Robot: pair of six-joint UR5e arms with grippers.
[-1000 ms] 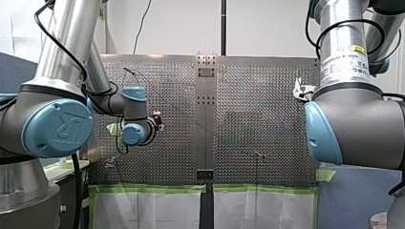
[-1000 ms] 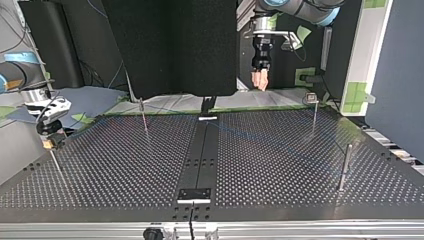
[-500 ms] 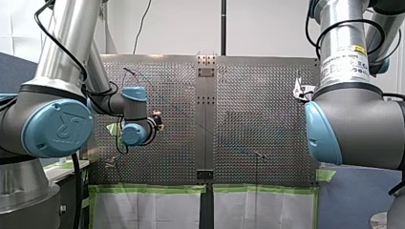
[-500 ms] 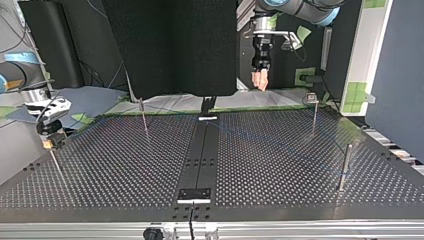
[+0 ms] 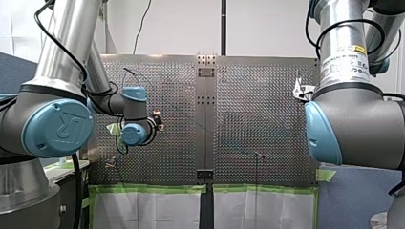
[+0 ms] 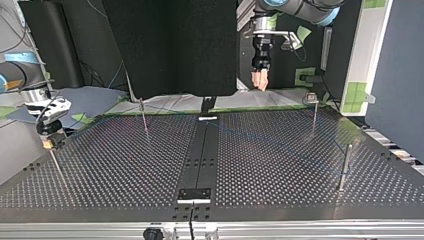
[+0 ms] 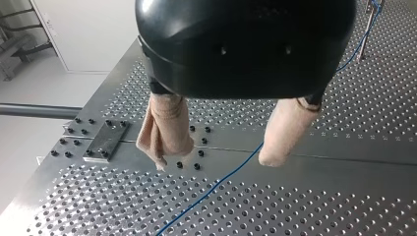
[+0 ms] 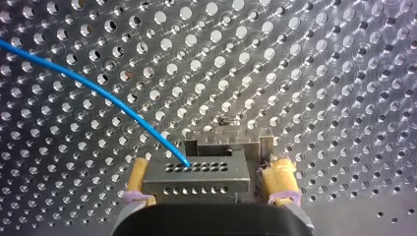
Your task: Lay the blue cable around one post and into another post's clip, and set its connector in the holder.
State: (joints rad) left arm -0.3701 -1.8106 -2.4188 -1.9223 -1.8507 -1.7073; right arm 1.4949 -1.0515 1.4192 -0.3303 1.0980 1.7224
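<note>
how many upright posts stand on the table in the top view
4: left-edge post under my right gripper, far left post, far right post, near right post. Others may be hidden.

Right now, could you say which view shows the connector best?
Right wrist view: the connector sits large in my right end effector, blue cable entering it. The top view leaves it unclear; front and left wrist views miss it.

Bright light glints off the perforated table (image 8: 314, 64); top view looks dimmer.
</note>
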